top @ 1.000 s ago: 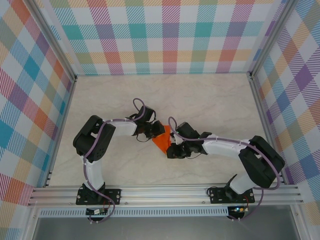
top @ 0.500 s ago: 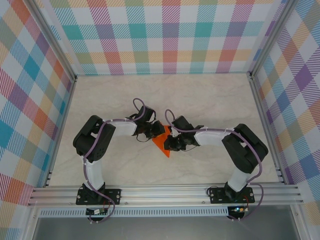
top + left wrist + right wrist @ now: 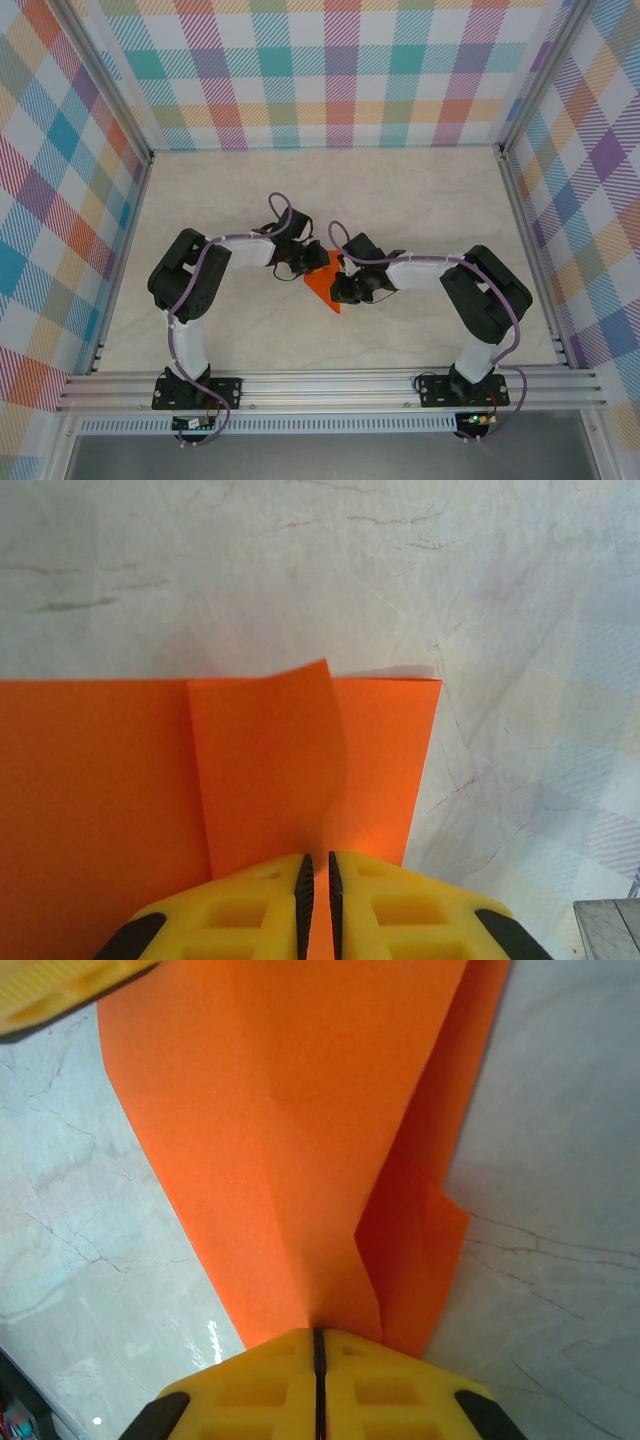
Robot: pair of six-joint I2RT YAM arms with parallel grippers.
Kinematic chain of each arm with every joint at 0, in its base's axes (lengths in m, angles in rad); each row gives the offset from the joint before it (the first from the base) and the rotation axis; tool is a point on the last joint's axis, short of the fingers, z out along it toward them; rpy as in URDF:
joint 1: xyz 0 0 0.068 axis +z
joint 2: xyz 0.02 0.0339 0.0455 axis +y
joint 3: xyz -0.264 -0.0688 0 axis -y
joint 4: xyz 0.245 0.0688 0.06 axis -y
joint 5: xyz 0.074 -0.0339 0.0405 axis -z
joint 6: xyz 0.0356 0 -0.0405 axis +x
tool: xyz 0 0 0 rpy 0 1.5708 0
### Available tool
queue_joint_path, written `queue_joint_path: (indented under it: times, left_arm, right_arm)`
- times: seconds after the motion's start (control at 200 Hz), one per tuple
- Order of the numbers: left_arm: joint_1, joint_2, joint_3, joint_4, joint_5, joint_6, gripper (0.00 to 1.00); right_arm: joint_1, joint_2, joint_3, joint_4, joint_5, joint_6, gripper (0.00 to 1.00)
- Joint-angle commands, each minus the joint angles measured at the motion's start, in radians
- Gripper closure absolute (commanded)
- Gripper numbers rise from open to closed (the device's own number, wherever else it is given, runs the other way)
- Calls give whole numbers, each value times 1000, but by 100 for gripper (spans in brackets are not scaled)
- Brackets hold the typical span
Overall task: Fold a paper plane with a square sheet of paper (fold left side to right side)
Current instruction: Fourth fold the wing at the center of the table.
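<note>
our left gripper (image 3: 316,868) has its yellow jaws pressed nearly together on a raised flap of the square sheet of paper (image 3: 95,810), with a sliver of orange between them. our right gripper (image 3: 318,1338) is clamped tight on the opposite edge, and the creased paper fans away from its tips. the partly folded sheet sits between both grippers, mid marble table (image 3: 420,200).

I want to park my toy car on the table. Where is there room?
The far half of the table, by the checked back wall, is bare. So is the near strip by the metal rail. The middle is crowded: the left gripper and right gripper pinch the orange paper there.
</note>
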Motion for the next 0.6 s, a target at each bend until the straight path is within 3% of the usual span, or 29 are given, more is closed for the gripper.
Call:
queue_joint_path:
  times: [0.0, 0.395, 0.595]
  left_arm:
    - [72, 74, 63, -61, -95, 75, 83]
    - [202, 211, 271, -117, -27, 134, 83]
    - [234, 168, 290, -98, 26, 148, 83]
  right_arm:
    - [5, 55, -50, -167, 65, -8, 93]
    - [5, 50, -70, -137, 53, -4, 97]
    - [5, 55, -69, -124, 53, -2, 97]
